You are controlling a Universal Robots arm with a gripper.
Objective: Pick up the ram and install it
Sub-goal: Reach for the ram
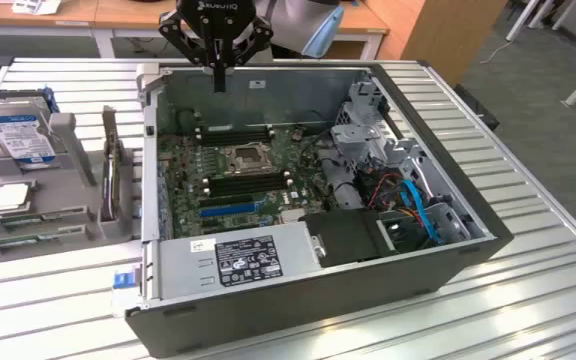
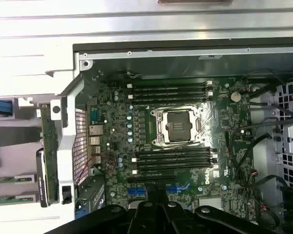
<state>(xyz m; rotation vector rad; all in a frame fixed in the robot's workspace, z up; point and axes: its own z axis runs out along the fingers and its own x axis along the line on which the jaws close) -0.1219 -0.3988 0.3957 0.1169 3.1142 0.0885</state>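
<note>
While the hand [image 1: 218,79] hung over the far wall of the open PC case [image 1: 318,304], its fingers were clenched together w/ nothing between them. In the wrist view it looked down on the mobo [image 2: 117,126], w/ the CPU socket [image 2: 178,126] between two banks of long black slots [image 2: 173,158].

The ram [image 1: 16,222] wasn't in the case. It lay flat in a front groove of the grey holder [image 1: 73,217] on the counter [image 1: 528,300], at the exterior view's left, well apart from the hand. A second, similar green stick [image 1: 18,242] lay just beside it. The same holder carried the HDD [image 1: 18,131] upright at the back & the square CPU chip [image 1: 10,196] in the middle.

Risks, as I judged them:
- The stick sat low in its groove & was thin, so a grip off-centre or too shallow could let it tilt or slip.
- W/ its twin so near, fingers coming down a bit off could nudge or catch the wrong one.
- The case wall stood between holder & mobo, so a low carry could knock the stick on the rim.
- At a slot, any skew or a reversed notch could jam it, & pressing anyway could bend the board or hurt the slot.

Whether the slots' end latches stood open I couldn't tell
</note>
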